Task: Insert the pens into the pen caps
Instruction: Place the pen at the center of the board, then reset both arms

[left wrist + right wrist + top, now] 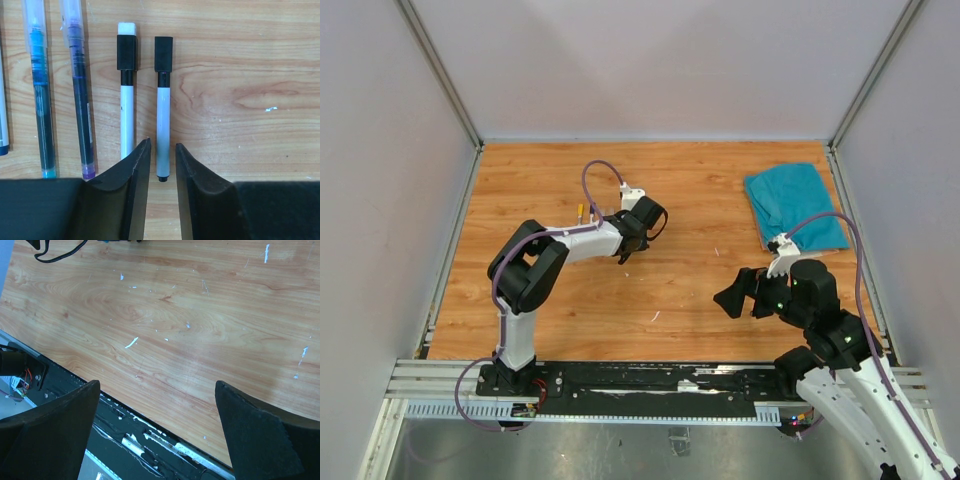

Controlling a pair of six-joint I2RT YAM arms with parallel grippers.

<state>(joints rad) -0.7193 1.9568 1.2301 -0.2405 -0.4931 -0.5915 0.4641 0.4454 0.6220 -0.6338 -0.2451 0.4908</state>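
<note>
Two clear plastic pens lie at the upper left of my left wrist view, the teal-ink pen (42, 110) then the purple-ink pen (81, 110), on the wood-grain tabletop (250, 75). Right of them lie the white marker (127, 120) under a white-tipped cap (126, 50) and the grey marker (163, 120) under a blocky black cap (163, 53). Both are slim and matte. My left pincer (162, 145) stands apart, straddling the grey marker's tail without touching it. My right pincer (157, 385) gapes wide above pale-flecked wood.

Probably lab cell: white panel walls (620, 60), aluminium rails (440, 381), wood tabletop (700, 200).
</note>
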